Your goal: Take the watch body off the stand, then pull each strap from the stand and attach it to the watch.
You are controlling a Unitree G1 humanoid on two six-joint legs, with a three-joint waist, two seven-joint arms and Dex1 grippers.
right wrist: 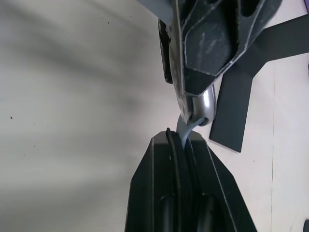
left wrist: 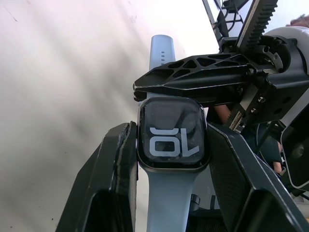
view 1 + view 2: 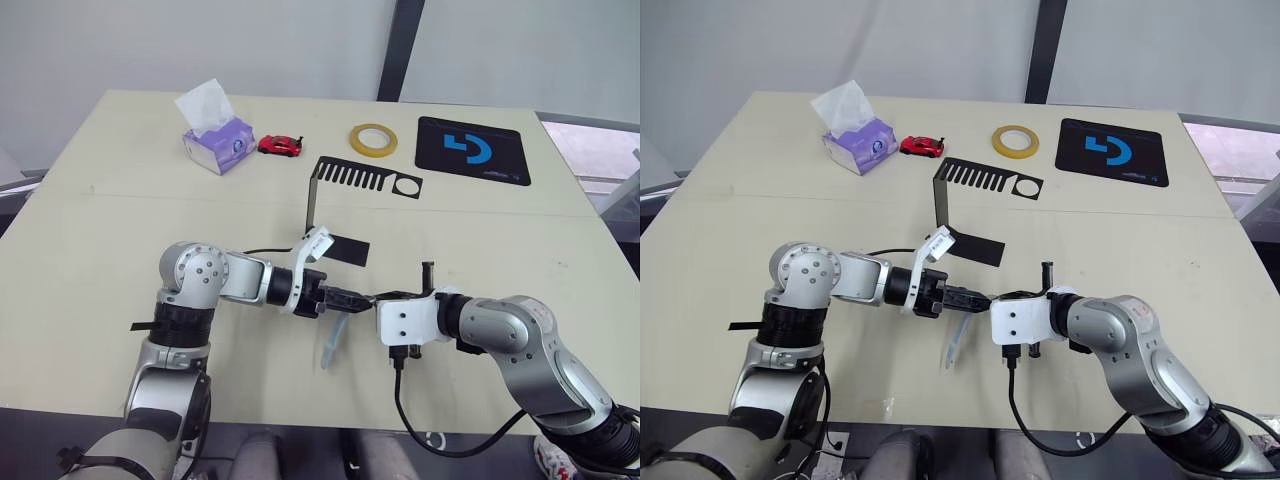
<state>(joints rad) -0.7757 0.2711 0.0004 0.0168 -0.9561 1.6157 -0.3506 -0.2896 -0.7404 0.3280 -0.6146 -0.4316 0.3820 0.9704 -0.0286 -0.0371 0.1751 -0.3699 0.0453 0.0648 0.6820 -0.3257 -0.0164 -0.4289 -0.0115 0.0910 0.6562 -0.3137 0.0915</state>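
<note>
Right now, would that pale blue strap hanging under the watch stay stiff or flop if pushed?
Probably flop: the strap droops in a curve below the left gripper. It likely weighs little, being thin. The watch body looks firmly clamped, so it shouldn't slip.

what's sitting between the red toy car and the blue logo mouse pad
A yellow tape roll lies between the red toy car and the mouse pad, seen in the left eye view.

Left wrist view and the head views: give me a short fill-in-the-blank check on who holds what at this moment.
1. The watch body sits clamped between the fingers of the ____ gripper.
2. The right gripper is shut on a ____.
3. The stand has no straps left in its ____.
4. The yellow tape roll lies between the mouse pad and the red ____.

Missing words: left; strap; slots; toy car
</note>
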